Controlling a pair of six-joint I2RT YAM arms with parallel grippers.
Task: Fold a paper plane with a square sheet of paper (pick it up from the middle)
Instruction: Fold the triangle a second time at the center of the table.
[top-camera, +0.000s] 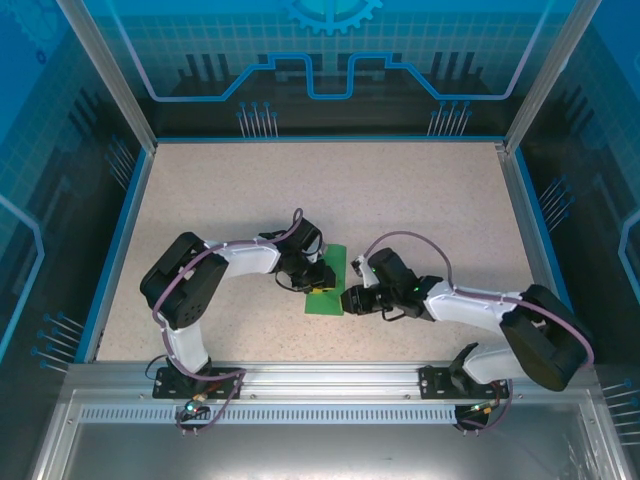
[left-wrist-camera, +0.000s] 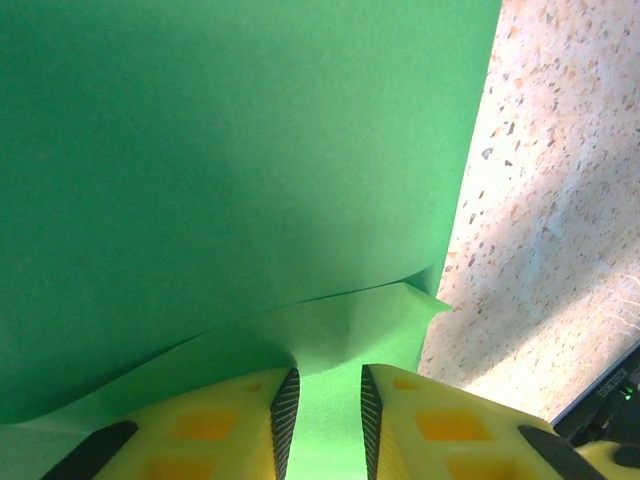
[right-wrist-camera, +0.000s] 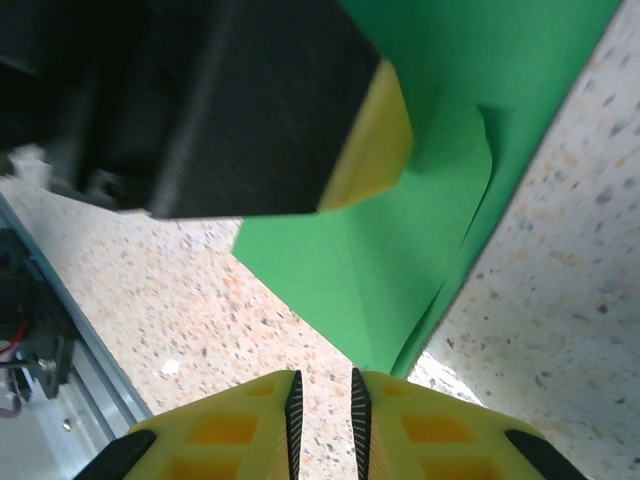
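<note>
**A:** Position: sheet of paper (top-camera: 329, 285) lies in the middle of the table (top-camera: 430, 200), part folded. One flap (left-wrist-camera: 350, 325) is turned over, the crease soft, its corner standing proud.

**B:** Left gripper (left-wrist-camera: 323, 390)?

**A:** Down on the sheet's left side. Pads narrowly apart, green showing in the gap. Can't tell whether it pinches the flap or merely presses on it.

**B:** Right gripper (right-wrist-camera: 322, 388)?

**A:** At a pointed corner of the sheet, the paper's tip just at its mouth. Jaws a slit apart, bare table in the gap. Holding nothing, I judge.

**B:** Step in hand, then?

**A:** Setting the fold, I'd say. To do it well, the left holds the sheet flat as an anchor. The right runs low along the fold line, pressing from the point outward, so the crease sharpens without dragging the paper.

**B:** Risk?

**A:** A thin sheet may skid on this table. If the anchor lifts first, the edges misalign and the plane comes out crooked.
</note>
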